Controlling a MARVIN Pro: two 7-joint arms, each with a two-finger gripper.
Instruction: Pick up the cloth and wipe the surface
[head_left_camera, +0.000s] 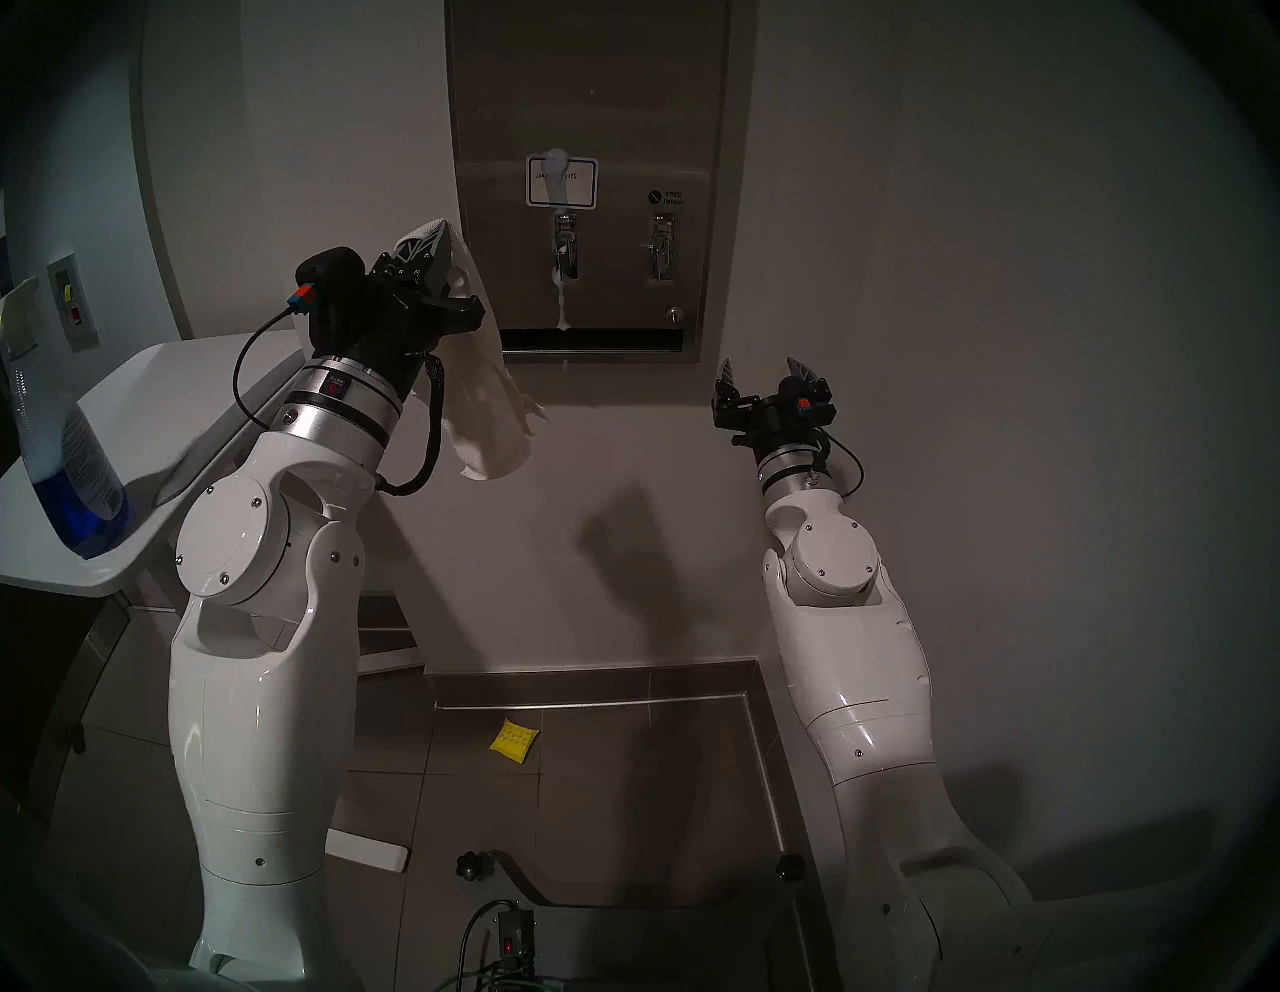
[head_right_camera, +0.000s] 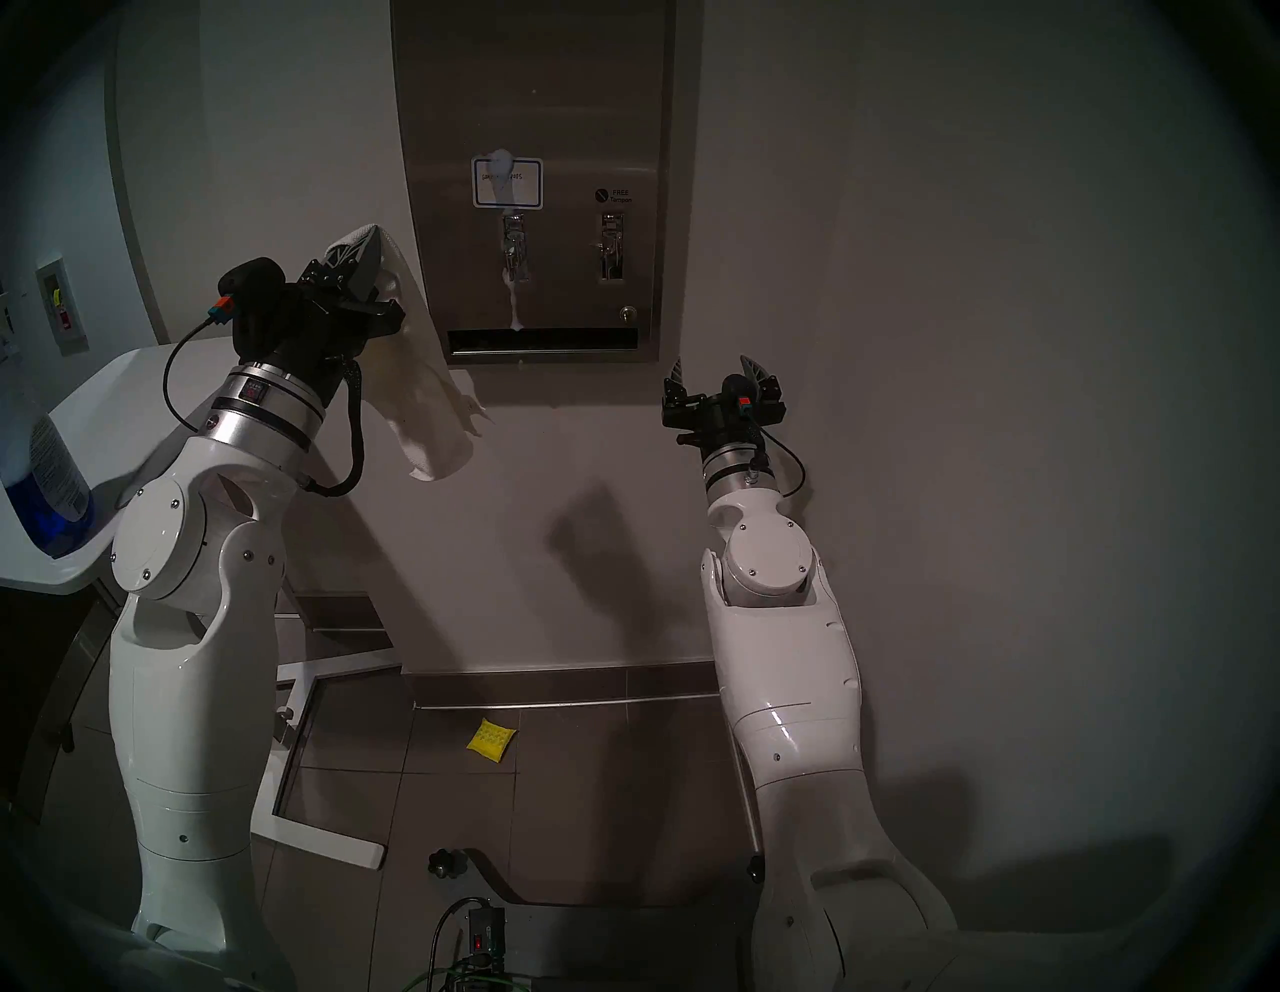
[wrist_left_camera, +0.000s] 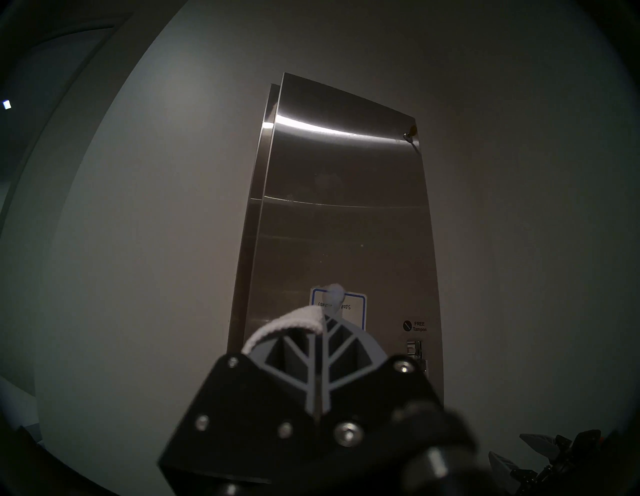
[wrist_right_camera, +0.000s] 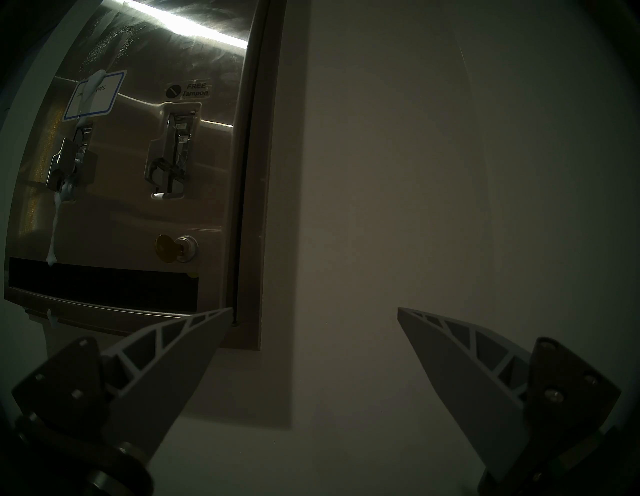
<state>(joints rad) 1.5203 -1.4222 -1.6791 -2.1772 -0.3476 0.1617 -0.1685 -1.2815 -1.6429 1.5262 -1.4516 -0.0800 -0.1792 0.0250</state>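
The off-white terry cloth (head_left_camera: 485, 402) hangs from my left gripper (head_left_camera: 433, 235), which is shut on its top edge, just left of the steel dispenser front (head_left_camera: 589, 104). In the left wrist view the gripper (wrist_left_camera: 325, 320) points at the blue-bordered label (wrist_left_camera: 356, 308), with a cloth fold (wrist_left_camera: 287, 324) over one finger. A white foam streak (head_left_camera: 562, 305) runs from the label (head_left_camera: 561, 181) past the left lever down to the dark slot (head_left_camera: 623, 339). My right gripper (head_left_camera: 762, 370) is open and empty, below the dispenser's right corner; it also shows in the right wrist view (wrist_right_camera: 313, 311).
A spray bottle of blue liquid (head_left_camera: 62, 450) stands on a white counter (head_left_camera: 173, 388) at my left. A small yellow quilted pad (head_left_camera: 514, 740) lies on the tiled floor by the wall. A brass key (wrist_right_camera: 166, 247) sits in the dispenser's lock.
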